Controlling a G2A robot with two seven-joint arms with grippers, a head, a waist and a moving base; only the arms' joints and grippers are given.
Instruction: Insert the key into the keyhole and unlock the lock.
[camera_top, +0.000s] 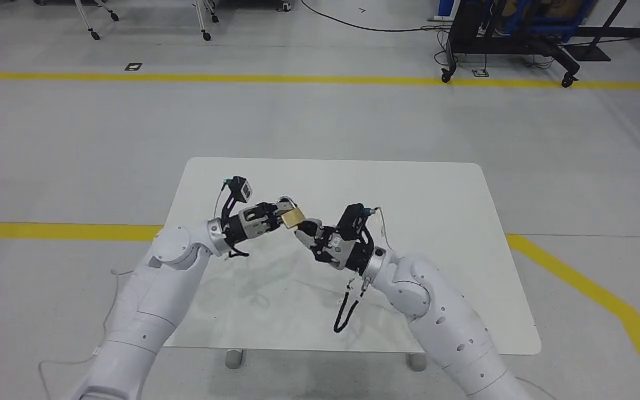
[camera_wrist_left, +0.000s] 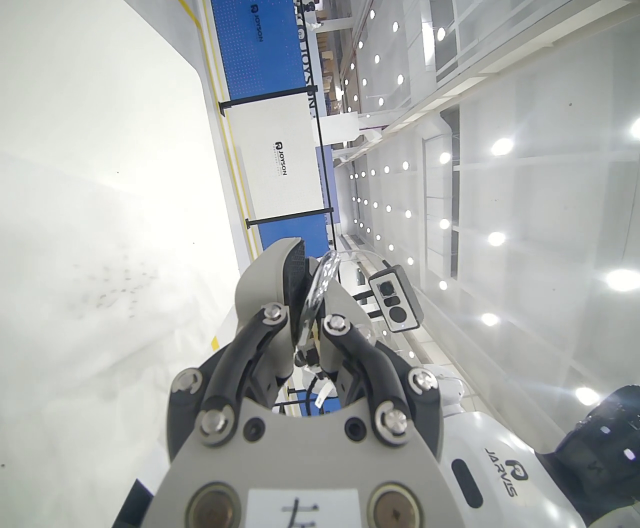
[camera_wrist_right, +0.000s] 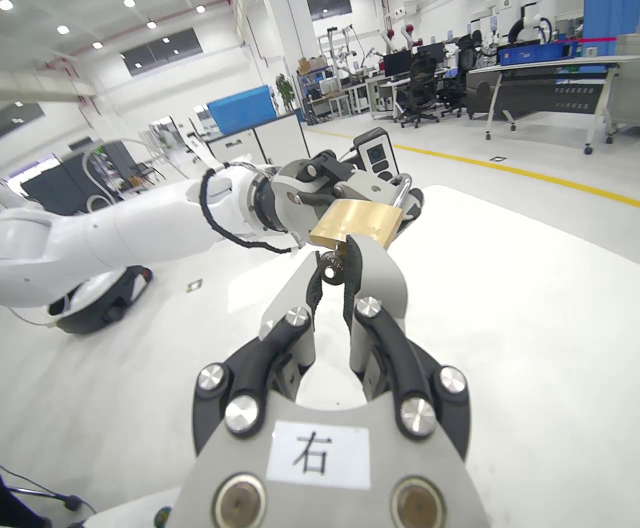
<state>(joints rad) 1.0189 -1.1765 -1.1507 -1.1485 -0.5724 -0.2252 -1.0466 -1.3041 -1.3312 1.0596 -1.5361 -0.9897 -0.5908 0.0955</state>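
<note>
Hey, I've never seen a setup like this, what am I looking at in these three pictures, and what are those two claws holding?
This is a two-armed robot working over a white table. One picture looks down from a camera above its arms. The other two come from cameras on each wrist, so each shows its own claw up close. The claws are grippers. The left gripper is closed on the steel loop of a brass padlock, holding it above the table. The right gripper pinches a small key, its tip at the padlock's underside, where the keyhole would be. How far in it sits is hard to tell.
</note>
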